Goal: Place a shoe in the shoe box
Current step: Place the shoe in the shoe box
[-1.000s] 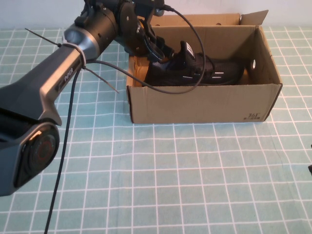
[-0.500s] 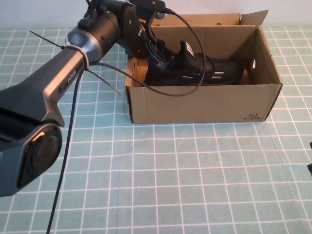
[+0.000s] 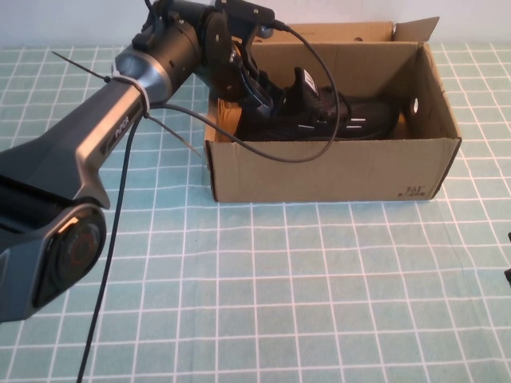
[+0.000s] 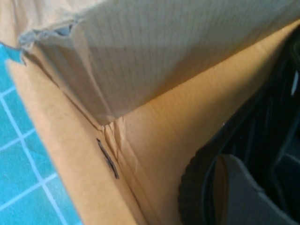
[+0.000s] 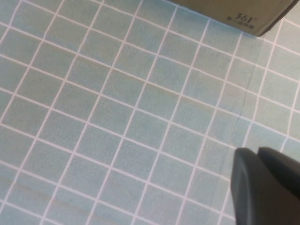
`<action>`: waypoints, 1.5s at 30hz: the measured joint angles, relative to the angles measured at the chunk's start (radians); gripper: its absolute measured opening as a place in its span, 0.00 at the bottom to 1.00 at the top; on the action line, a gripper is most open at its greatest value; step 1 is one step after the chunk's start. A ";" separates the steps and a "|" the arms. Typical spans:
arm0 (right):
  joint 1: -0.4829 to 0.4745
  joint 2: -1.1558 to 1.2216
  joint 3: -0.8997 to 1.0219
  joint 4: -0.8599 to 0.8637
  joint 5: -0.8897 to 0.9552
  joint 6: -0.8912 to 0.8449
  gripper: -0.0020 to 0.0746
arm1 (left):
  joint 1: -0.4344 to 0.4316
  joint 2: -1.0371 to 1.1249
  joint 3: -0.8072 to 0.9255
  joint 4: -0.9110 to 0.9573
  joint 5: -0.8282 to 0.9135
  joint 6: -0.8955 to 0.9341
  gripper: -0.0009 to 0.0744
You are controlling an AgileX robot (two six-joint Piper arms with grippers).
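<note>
The black knit shoe point(image 3: 331, 117) lies on its side inside the brown shoe box point(image 3: 319, 171), toe toward the end with the round hole. My left gripper point(image 3: 267, 94) reaches over the box's left end and sits at the shoe's heel. In the left wrist view the heel rim point(image 4: 190, 187) shows close against the box's inner wall point(image 4: 154, 140). My right gripper point(image 5: 262, 183) is shut and empty, hovering over the checked mat near the table's right front, apart from the box.
A light green checked mat point(image 3: 279, 279) covers the table. The box's printed corner point(image 5: 243, 16) shows in the right wrist view. A black cable point(image 3: 112, 239) hangs from the left arm across the mat. A raised flap point(image 3: 415, 30) stands at the box's far right.
The left arm's wrist has moved slightly down over the box's left end. The shoe and box have not moved.
</note>
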 joint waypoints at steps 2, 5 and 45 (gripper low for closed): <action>0.000 0.000 0.000 -0.002 -0.004 -0.006 0.02 | -0.002 0.000 -0.012 0.002 0.029 0.002 0.24; 0.000 0.000 0.000 -0.004 -0.013 -0.014 0.02 | -0.010 0.000 -0.026 0.009 0.066 0.004 0.24; 0.000 0.000 0.000 -0.004 -0.032 -0.020 0.02 | -0.042 0.028 -0.036 -0.001 -0.178 0.157 0.01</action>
